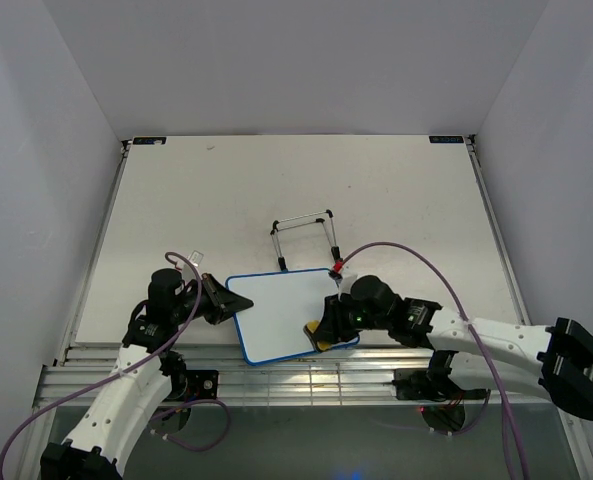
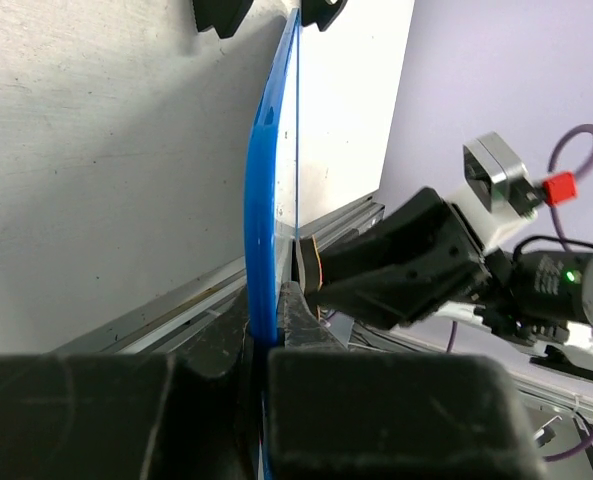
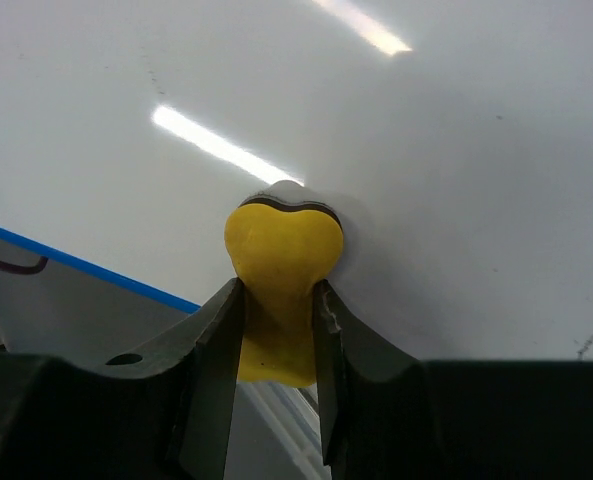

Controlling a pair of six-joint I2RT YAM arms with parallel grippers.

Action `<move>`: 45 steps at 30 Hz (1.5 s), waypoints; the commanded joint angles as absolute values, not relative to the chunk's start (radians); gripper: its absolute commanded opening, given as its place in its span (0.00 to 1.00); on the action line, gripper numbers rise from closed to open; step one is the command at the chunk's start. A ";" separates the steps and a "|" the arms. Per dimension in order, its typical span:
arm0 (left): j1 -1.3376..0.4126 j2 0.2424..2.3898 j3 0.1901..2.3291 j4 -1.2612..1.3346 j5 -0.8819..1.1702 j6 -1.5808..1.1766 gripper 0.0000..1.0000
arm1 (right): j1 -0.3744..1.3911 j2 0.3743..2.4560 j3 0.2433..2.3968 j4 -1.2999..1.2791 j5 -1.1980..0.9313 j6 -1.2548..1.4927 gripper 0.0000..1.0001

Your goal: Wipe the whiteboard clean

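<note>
Overhead view looks down from above the near edge of the desk [image 1: 396, 200], left wrist sights close along the whiteboard [image 1: 286, 312] rim, right wrist faces its surface closely

Your left arm [image 1: 111, 405] reaches up and right from its base. Your left hand [image 1: 224, 300] is clamped on the left edge of the board [image 1: 276, 310], one finger on each face. Your right arm [image 1: 496, 345] stretches leftward, elbow low, wrist angled toward the board. Your right hand [image 1: 318, 332] pinches the eraser [image 3: 281, 250], its fingers [image 3: 211, 340] squeezing both sides and the eraser's tip pressed against the board.
</note>
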State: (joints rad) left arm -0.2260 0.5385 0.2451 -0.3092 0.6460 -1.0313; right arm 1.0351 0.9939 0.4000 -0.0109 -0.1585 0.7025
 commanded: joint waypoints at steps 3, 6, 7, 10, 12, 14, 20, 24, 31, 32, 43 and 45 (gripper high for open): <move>-0.225 0.552 0.230 -0.287 0.548 -0.970 0.00 | 1.181 1.140 0.529 0.090 -0.098 0.750 0.08; -0.227 0.561 0.235 -0.285 0.557 -0.962 0.00 | 1.190 1.181 0.561 0.060 -0.055 0.744 0.08; -0.226 0.564 0.235 -0.285 0.561 -0.959 0.00 | 1.190 1.180 0.561 0.048 -0.011 0.744 0.08; -0.227 0.563 0.235 -0.285 0.572 -0.956 0.00 | 1.157 1.138 0.520 0.006 0.063 0.741 0.08; -0.226 0.566 0.233 -0.282 0.580 -0.957 0.00 | 1.097 1.115 0.451 0.002 0.066 0.741 0.08; -0.226 0.571 0.236 -0.279 0.591 -0.953 0.00 | 1.042 1.065 0.393 0.002 0.045 0.741 0.08; -0.227 0.591 0.235 -0.258 0.615 -0.954 0.00 | 0.754 0.997 0.190 0.002 -0.158 0.671 0.08; -0.225 0.589 0.239 -0.255 0.630 -0.959 0.00 | 0.556 1.064 0.155 0.020 -0.368 0.592 0.08; -0.225 0.551 0.258 -0.313 0.612 -0.946 0.00 | 0.416 1.011 0.208 -0.098 -0.376 0.522 0.08; -0.225 0.546 0.256 -0.319 0.609 -0.946 0.00 | 0.407 1.002 0.227 -0.127 -0.365 0.520 0.08; -0.227 0.537 0.242 -0.315 0.612 -0.943 0.00 | 0.457 0.951 0.497 -0.229 -0.353 0.465 0.08; -0.227 0.545 0.245 -0.310 0.617 -0.940 0.00 | 0.593 0.995 0.521 -0.166 -0.348 0.494 0.08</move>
State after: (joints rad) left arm -0.2245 0.5358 0.2417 -0.3050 0.6552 -1.0206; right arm 0.4717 0.9504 0.4690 -0.2241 -0.2932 0.4892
